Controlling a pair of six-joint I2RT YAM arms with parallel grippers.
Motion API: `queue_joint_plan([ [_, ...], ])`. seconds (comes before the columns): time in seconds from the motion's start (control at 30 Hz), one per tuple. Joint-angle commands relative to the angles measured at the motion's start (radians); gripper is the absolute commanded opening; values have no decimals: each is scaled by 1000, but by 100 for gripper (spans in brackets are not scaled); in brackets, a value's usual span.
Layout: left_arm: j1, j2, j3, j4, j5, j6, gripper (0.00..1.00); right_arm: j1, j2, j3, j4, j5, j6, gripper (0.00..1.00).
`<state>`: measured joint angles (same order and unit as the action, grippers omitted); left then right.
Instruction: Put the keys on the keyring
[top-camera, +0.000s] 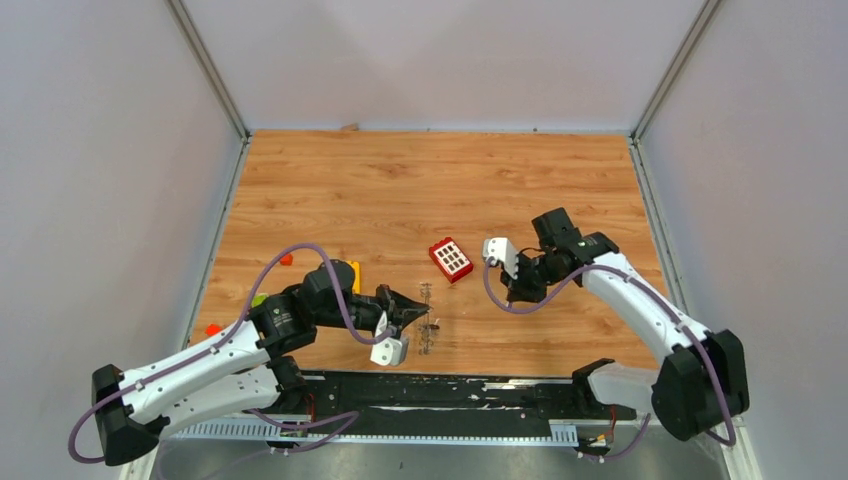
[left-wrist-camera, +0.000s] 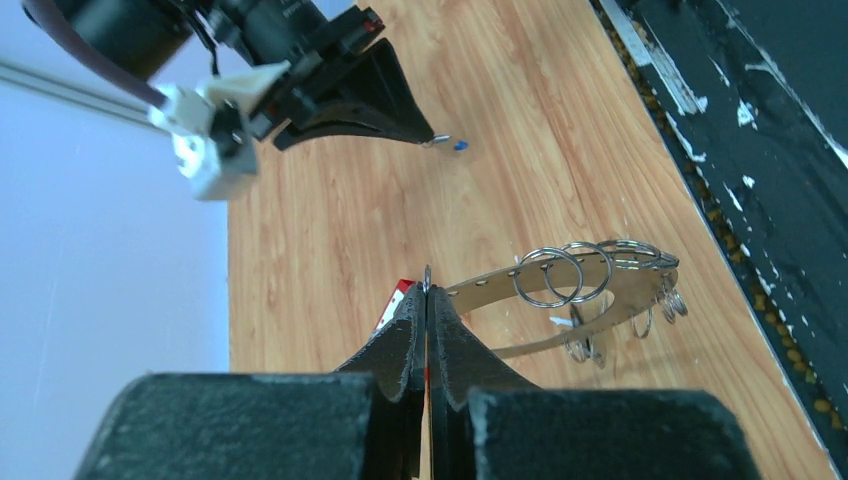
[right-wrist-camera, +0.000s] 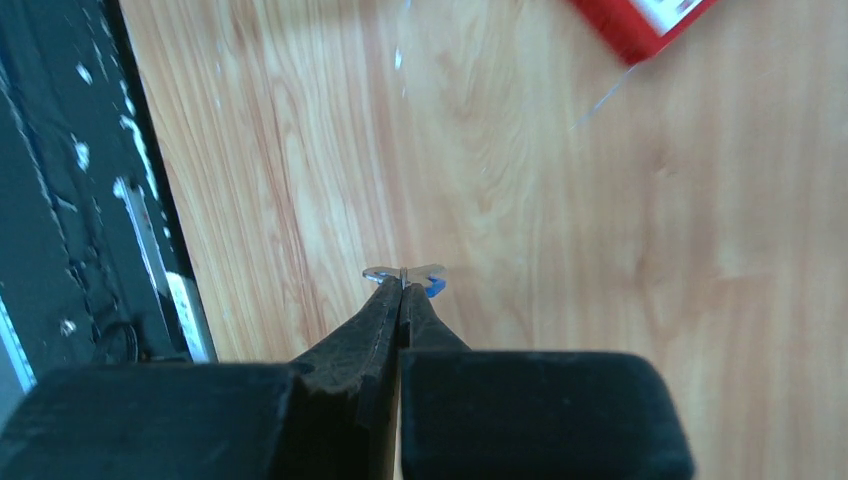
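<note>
The keyring (left-wrist-camera: 590, 285) is a thin grey metal band with holes and small silvery split rings hanging from it. My left gripper (left-wrist-camera: 427, 285) is shut on its near edge, and a bit of ring pokes out above the fingertips. From above, the keyring (top-camera: 428, 322) shows edge-on just ahead of the left gripper (top-camera: 420, 318). My right gripper (right-wrist-camera: 403, 283) is shut on a tiny key (right-wrist-camera: 428, 280) with a blue head and silvery blade. It hovers above the wood, to the right of the keyring, with the right gripper (top-camera: 516, 296) pointing down and to the left.
A red block with white squares (top-camera: 451, 259) lies between the two grippers, slightly farther back. A yellow frame (top-camera: 354, 275) peeks out behind the left arm. Small orange (top-camera: 286, 259), green (top-camera: 259, 299) and red (top-camera: 212, 329) bits lie at the left. A black strip (top-camera: 450, 395) runs along the near edge.
</note>
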<state>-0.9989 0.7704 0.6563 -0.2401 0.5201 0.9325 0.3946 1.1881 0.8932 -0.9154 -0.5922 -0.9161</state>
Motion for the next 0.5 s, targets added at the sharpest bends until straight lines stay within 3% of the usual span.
queue_joint_plan([
  [0.0,5,-8,-8,-23,37,119,0,30,95,-56,63,119,-46,1],
  [0.23,5,-12,-23,-39,16,172,0,81,248,-87,170,144,-39,6],
  [0.37,5,-15,-27,-44,8,182,0,98,301,-63,189,149,-32,14],
  [0.47,5,-19,-27,-50,-2,183,0,98,298,-41,180,133,-30,27],
])
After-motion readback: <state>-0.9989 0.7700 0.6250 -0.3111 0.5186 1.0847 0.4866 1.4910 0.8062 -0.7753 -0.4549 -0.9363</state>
